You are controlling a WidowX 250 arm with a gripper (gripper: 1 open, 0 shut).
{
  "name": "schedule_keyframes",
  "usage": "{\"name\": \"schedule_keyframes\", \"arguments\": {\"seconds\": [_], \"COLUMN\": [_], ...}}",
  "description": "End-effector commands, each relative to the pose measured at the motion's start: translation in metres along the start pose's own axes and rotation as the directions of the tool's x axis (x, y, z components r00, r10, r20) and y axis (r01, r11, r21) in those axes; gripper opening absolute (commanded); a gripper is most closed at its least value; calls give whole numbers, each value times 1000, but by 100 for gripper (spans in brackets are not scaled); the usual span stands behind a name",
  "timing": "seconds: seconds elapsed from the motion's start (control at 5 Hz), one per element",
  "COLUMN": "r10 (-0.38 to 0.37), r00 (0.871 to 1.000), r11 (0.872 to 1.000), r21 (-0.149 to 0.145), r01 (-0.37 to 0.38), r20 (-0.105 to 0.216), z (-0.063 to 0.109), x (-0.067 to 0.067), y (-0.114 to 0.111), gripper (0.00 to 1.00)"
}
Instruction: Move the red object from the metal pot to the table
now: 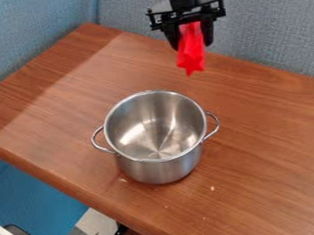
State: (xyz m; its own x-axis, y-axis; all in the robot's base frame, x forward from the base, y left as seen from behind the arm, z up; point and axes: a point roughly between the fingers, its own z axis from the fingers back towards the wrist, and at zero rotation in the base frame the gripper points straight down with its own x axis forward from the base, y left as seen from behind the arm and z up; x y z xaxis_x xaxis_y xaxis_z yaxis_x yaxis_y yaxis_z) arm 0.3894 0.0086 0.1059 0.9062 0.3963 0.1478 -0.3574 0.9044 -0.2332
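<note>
The red object (191,49) hangs upright in the air above the far part of the table (66,84), held at its top end by my black gripper (190,28), which is shut on it. The object's lower tip points down toward the wood behind the metal pot (154,137). The shiny pot stands near the table's front edge, open-topped, with nothing visible inside and a small loop handle on each side. The gripper is up and behind the pot, apart from it.
A blue-grey wall panel (267,26) runs behind the table's far edge. The table's front edge (71,187) drops off to a blue floor at the lower left. Bare wood lies left of and behind the pot.
</note>
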Motion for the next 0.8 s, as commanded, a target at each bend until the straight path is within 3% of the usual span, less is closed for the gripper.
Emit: {"name": "schedule_keyframes", "arguments": {"seconds": [0.0, 0.2, 0.6], "r10": [-12, -46, -77], "r00": [998, 997, 994], "r11": [1000, 999, 996], "r21": [-25, -23, -34], "r01": [13, 48, 80], "r20": [57, 65, 73], "z": [14, 13, 7], "x": [0, -8, -5], "y": [-15, -19, -27], "gripper": [0, 0, 0]}}
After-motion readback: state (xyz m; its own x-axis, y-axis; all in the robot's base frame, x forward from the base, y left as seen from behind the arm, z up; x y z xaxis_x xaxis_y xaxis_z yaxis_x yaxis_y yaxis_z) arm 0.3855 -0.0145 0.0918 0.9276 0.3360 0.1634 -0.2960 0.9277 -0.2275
